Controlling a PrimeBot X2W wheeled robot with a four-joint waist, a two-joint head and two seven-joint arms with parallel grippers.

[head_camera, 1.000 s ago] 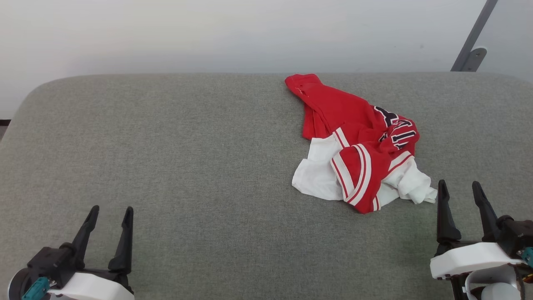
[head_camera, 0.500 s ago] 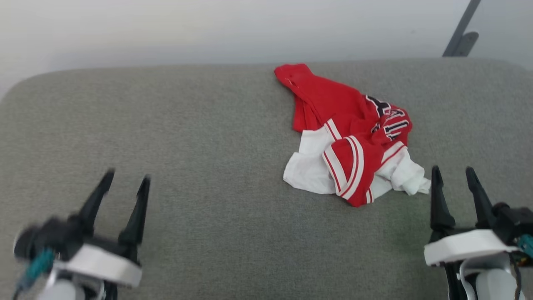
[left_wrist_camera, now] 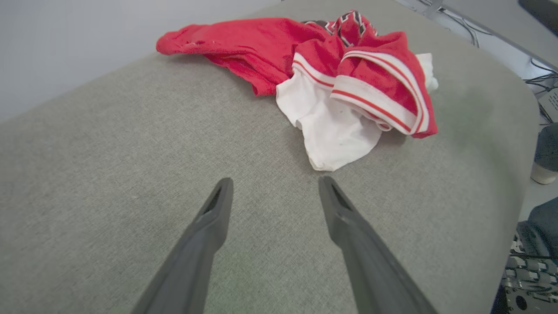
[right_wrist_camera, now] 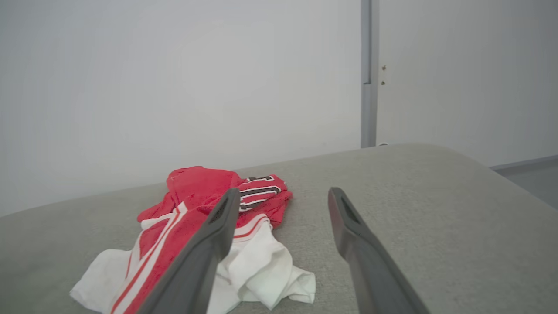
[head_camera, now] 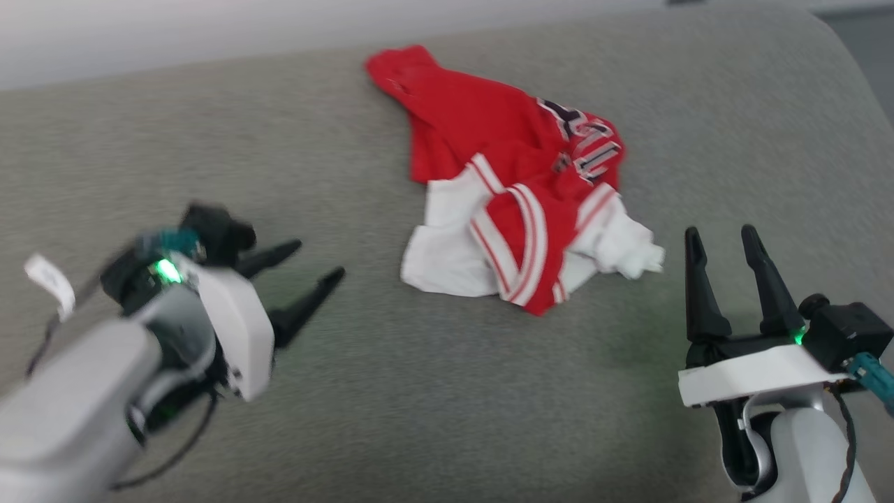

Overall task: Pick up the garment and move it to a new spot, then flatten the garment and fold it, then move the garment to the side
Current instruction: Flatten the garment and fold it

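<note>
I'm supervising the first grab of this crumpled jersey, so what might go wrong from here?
1. The garment lies bunched, layers overlapping; the open left gripper, aimed toward its white sleeve, may pinch only that flap or several layers, so it could lift tangled.
2. Its red end lies near the grey surface's far edge; a push might slide it off.
3. The open right gripper stands close beside the garment; converging arms might clash.

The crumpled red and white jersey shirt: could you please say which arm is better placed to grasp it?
Probably left: the open left gripper points straight at the red and white jersey shirt; the open right gripper, though near, aims past its edge.
</note>
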